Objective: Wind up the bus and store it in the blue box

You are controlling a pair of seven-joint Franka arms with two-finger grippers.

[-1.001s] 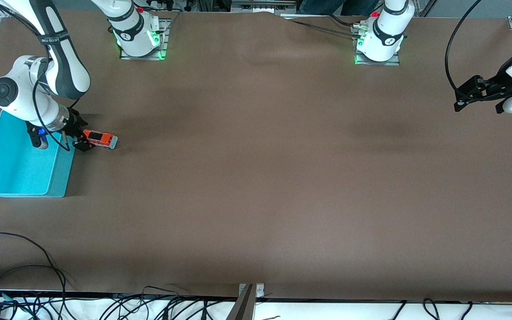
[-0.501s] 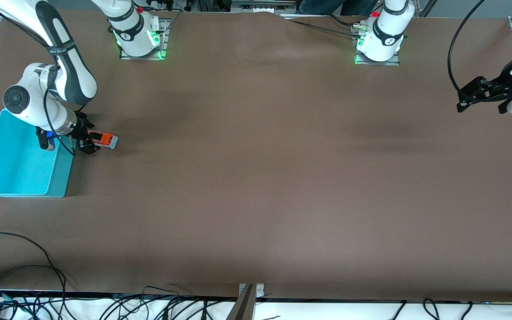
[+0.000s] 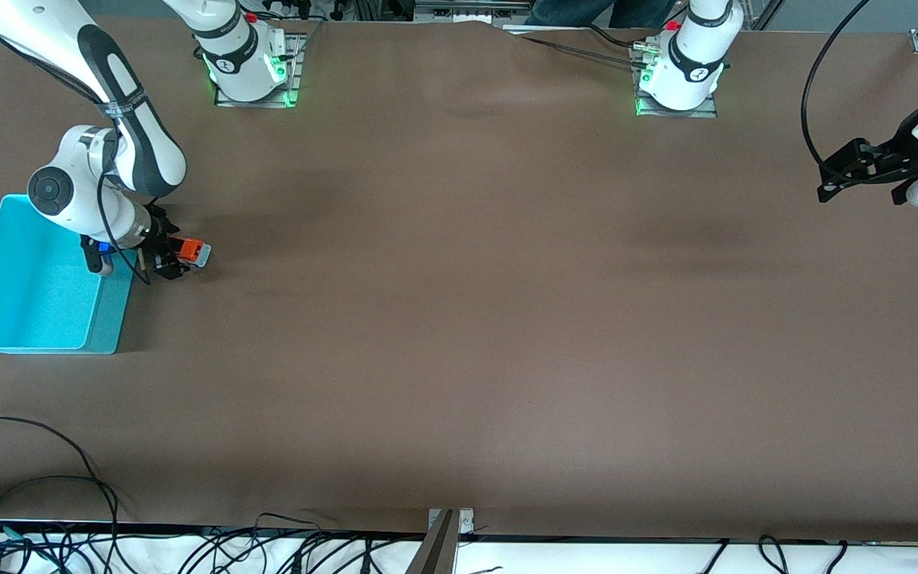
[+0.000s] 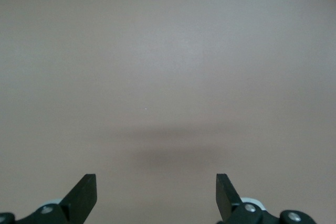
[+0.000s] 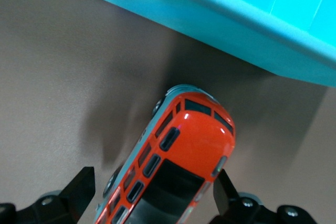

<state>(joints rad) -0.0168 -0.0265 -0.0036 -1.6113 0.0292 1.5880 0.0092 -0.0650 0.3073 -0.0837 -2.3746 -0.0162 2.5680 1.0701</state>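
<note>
Task looks early: nothing stored yet, the bus is out on the table and the blue box holds nothing that shows, so by my read the winding may not be done and the storing is all left. Table (image 3: 459,319) is one big flat sheet of matte brown covering, faint creases near the robot bases, no gloss. Blue box (image 3: 29,295) is a large rectangular bin of smooth cyan plastic, plain walls, flat bottom, slightly shiny rim; it sits right beside the right gripper (image 3: 168,259), toward the right arm's end of the table, its wall just next to the toy in the right wrist view. Right gripper is low at the table, black fingers spread wide, one on each side of the bus (image 3: 190,252), straddling it; I can't tell whether the pads touch it yet, and it isn't pinched or lifted. Bus is small, glossy orange hard plastic, rounded roof with a dark panel, rows of dark windows, grey-white lower body, black wheels; it rests on its wheels on the table between those fingers, nose poking out past them. Left gripper (image 3: 829,179) waits up over the left arm's end of the table, well apart from everything, fingers spread, nothing between them, only bare brown table under it.
</note>
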